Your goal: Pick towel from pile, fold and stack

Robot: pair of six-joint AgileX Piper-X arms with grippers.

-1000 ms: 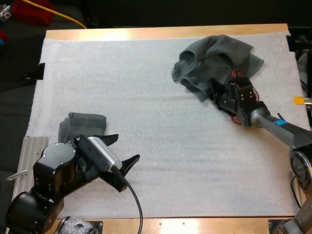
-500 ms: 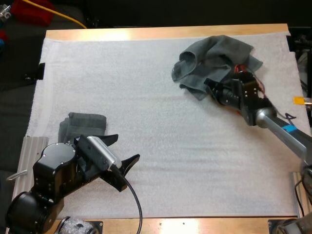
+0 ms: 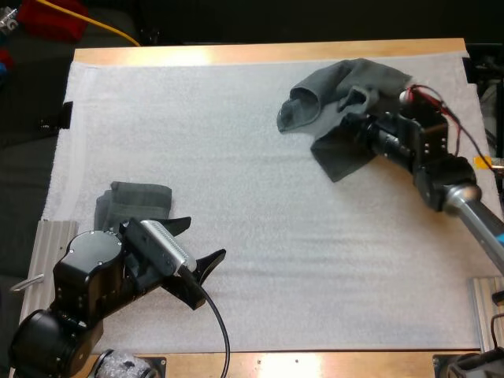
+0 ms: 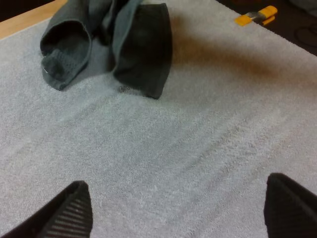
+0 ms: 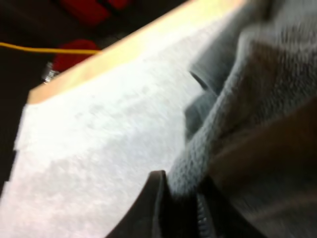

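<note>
Our right gripper (image 3: 361, 127) is clamped on the crumpled towel (image 3: 339, 87). In the right wrist view its fingers (image 5: 157, 198) press a fold of cloth from both sides. Since a second ago it has risen almost straight up from the mat. A flap of the towel that lay bunched under it now drapes from its tips, drawn out of the heap. The rest of the towel lies just beyond the gripper on the mat (image 3: 236, 157). Our left gripper (image 3: 197, 242) has not moved. Its fingers (image 4: 74, 210) stand apart over bare mat, and the folded towel (image 3: 138, 197) lies just behind them.
</note>
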